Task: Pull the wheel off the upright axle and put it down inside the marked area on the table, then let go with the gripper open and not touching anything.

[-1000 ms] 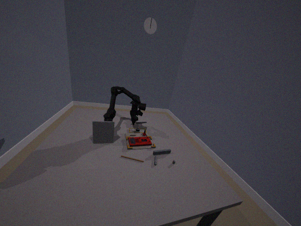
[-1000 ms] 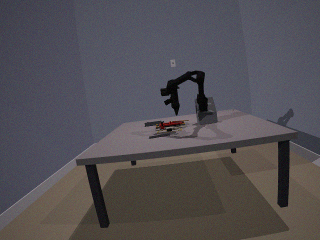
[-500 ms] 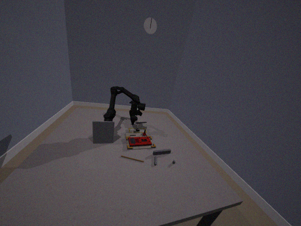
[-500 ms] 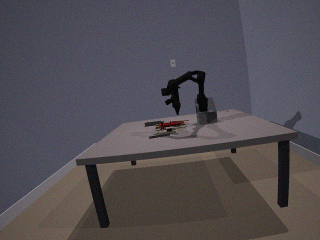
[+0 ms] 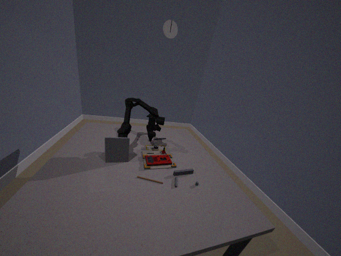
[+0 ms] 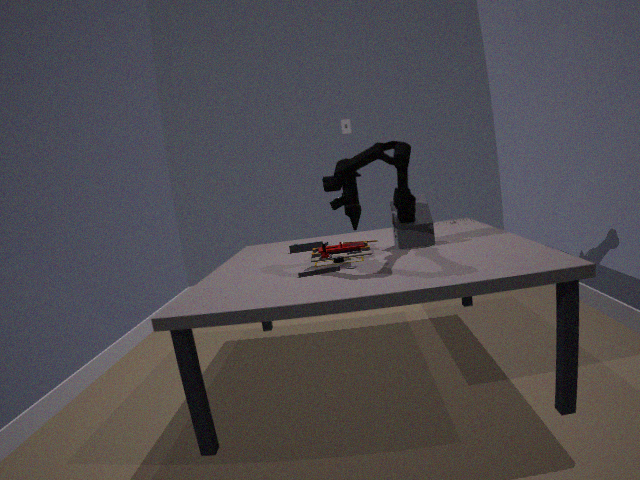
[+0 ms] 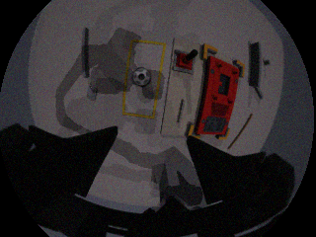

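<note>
Claw (image 7: pixel 153 152) fingertips inside the wrist view's rim

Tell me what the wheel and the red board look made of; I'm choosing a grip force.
Wheel: pale grey with a bright glint and dark hub, possibly metal or glossy plastic. Red board: flat, matte, with dark cut-outs and yellow corners, likely plastic. The dim light leaves both uncertain.

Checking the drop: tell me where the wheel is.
In the wrist view, the wheel lies inside the yellow marked area, left of the red board.
</note>
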`<act>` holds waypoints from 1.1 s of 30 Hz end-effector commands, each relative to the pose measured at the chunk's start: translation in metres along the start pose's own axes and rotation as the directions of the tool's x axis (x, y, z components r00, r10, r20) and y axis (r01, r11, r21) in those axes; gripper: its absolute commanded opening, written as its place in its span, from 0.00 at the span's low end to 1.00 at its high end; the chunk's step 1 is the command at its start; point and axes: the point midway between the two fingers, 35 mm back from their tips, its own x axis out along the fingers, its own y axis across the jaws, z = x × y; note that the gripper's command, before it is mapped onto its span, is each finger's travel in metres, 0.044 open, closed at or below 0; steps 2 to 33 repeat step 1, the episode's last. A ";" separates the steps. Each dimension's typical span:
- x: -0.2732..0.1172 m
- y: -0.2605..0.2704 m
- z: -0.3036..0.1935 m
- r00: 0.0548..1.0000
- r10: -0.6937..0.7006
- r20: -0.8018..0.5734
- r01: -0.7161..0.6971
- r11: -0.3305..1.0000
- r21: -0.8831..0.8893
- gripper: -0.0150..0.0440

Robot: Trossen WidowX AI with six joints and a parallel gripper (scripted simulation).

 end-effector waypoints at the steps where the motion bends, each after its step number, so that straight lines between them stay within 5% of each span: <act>1: 0.000 0.000 -0.001 1.000 -0.002 -0.004 0.002 1.000 -0.001 1.00; 33: 0.000 0.000 -0.001 1.000 -0.002 -0.004 0.002 1.000 -0.001 1.00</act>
